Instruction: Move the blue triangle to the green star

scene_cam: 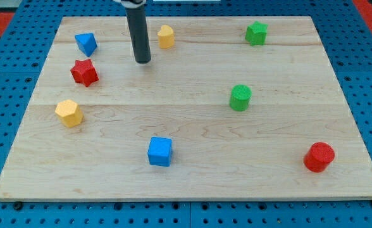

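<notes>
The rod's tip [142,61] rests on the wooden board [186,183], touching no block. The blue triangle [85,44] sits well to its left, near the red star [84,73]; a yellow block [166,37] stands just to its upper right, and the green star [256,33] lies far right.
</notes>
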Robot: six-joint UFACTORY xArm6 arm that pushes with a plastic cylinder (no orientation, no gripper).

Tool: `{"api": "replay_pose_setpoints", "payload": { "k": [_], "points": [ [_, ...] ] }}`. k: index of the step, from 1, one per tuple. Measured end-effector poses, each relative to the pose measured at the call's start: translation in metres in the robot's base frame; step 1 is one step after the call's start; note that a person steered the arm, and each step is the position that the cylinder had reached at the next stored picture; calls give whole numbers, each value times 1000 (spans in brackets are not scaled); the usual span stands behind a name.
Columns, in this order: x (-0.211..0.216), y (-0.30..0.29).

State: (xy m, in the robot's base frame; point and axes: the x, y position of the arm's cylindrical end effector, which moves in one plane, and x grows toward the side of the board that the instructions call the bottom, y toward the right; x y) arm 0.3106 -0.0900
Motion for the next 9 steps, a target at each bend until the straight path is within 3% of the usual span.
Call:
{"api": "replay_pose_setpoints", "payload": {
  "k": [1,2,3,5,6,8,9],
  "points": [
    [-71,-30],
    [-118,-134],
    [-82,-182],
    [5,-167],
    [6,-114],
    [-2,-193],
    [-8,-161]
  ]
}}
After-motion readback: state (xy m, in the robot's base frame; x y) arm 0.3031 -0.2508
